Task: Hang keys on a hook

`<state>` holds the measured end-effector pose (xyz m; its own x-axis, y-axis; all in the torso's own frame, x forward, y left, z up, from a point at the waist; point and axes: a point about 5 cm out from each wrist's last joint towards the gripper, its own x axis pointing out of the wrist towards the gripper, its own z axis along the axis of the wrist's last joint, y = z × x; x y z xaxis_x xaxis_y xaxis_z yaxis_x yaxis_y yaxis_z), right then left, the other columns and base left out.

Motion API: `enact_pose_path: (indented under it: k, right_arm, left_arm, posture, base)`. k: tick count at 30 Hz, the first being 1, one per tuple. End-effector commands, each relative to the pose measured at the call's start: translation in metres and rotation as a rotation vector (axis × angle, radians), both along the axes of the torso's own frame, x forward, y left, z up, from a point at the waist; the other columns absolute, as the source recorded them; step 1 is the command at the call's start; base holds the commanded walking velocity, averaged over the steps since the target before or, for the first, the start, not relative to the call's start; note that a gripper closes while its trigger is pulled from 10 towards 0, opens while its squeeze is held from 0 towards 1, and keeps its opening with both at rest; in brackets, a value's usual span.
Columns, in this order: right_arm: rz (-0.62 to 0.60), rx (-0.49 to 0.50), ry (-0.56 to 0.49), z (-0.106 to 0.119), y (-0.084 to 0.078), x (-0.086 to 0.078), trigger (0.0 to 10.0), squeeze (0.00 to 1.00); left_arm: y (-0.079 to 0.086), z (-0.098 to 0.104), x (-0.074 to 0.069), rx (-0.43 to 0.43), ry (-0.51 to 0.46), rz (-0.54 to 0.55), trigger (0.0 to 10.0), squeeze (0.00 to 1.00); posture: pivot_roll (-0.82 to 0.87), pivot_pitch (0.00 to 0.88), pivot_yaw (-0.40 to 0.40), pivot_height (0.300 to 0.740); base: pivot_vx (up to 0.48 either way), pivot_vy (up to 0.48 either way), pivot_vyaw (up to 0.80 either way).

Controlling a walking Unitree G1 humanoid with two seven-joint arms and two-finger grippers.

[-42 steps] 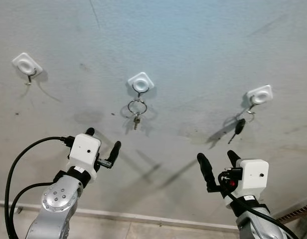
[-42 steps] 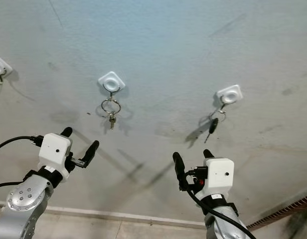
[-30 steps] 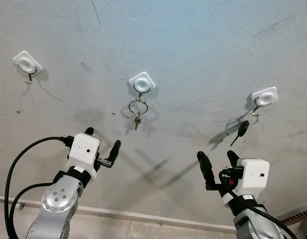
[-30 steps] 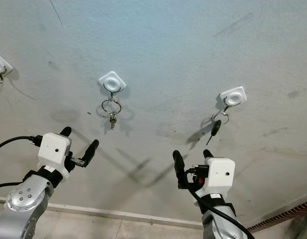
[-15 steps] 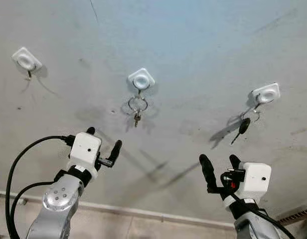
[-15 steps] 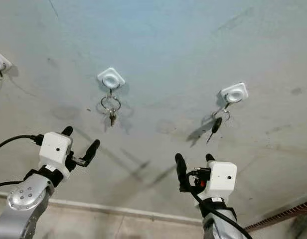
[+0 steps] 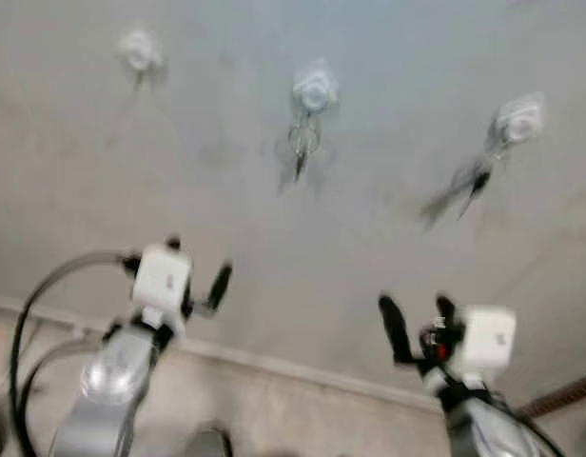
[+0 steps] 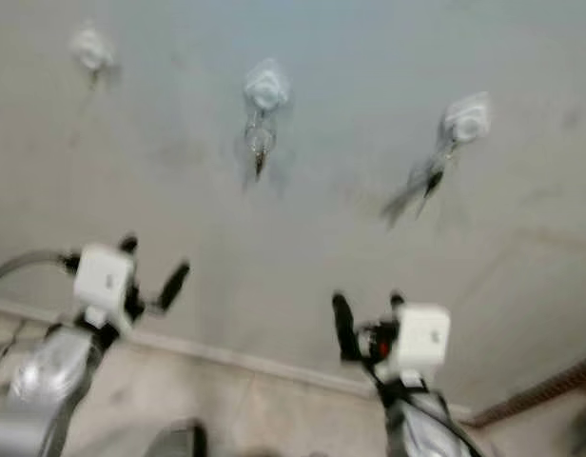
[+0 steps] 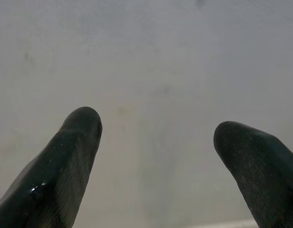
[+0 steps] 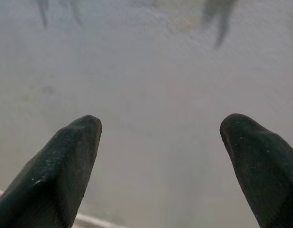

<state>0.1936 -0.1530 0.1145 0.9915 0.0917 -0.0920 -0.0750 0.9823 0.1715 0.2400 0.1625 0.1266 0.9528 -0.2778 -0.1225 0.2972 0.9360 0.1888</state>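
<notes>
Three white hooks sit in a row on the grey wall, blurred in the eye views. The left hook (image 7: 138, 46) looks bare. From the middle hook (image 7: 315, 89) hangs a key ring with a small key (image 7: 302, 146). A dark key (image 7: 479, 177) dangles from the right hook (image 7: 517, 119). My left gripper (image 7: 196, 276) is open and empty, well below the hooks. My right gripper (image 7: 417, 319) is open and empty too, low under the right hook. Both wrist views show spread black fingertips (image 9: 75, 142) (image 10: 70, 152) with bare wall between them.
The wall meets a pale tiled floor (image 7: 274, 419) along a light baseboard (image 7: 302, 367). A brown strip (image 7: 559, 392) runs at the lower right. A dark rounded shape (image 7: 205, 443) shows at the bottom edge.
The whole picture has shifted and blurred: the hooks sit higher and more floor shows, so the camera has moved. Both grippers stay open and empty, and the keys stay on their hooks.
</notes>
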Motion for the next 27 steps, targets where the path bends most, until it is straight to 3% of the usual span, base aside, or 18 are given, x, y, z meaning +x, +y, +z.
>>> enact_pose_path:
  k: [1, 12, 16, 21, 27]
  right_arm:
    - [-0.015, 0.003, 0.013, -0.002, -0.002, -0.001, 10.0, 0.0]
    - [-0.02, 0.0, 0.01, -0.002, -0.004, 0.001, 10.0, 0.0]
    - [-0.026, -0.01, 0.011, -0.003, -0.006, 0.001, 10.0, 0.0]
    - [-0.034, -0.055, -0.015, 0.001, -0.016, 0.007, 10.0, 0.0]
    - [0.009, -0.175, -0.069, 0.013, -0.042, 0.027, 10.0, 0.0]
  left_arm:
    - [-0.001, 0.008, 0.004, 0.002, -0.031, -0.016, 10.0, 0.0]
    - [-0.005, 0.008, 0.007, -0.005, -0.035, -0.036, 10.0, 0.0]
    - [-0.008, 0.008, 0.008, -0.009, -0.038, -0.05, 10.0, 0.0]
    - [-0.016, 0.008, 0.014, -0.039, -0.041, -0.082, 10.0, 0.0]
    - [-0.03, 0.011, 0.026, -0.078, -0.047, -0.129, 10.0, 0.0]
  posture:
    - [0.17, 0.076, -0.069, 0.74]
    - [0.16, 0.073, -0.067, 0.74]
    - [0.16, 0.07, -0.067, 0.74]
    - [0.14, 0.063, -0.062, 0.74]
    - [0.11, 0.055, -0.054, 0.74]
  base:
    - [-0.416, 0.0, 0.0]
    - [-0.416, 0.0, 0.0]
    - [-0.067, 0.0, 0.0]
    - [0.0, 0.0, 0.0]
    - [0.0, 0.0, 0.0]
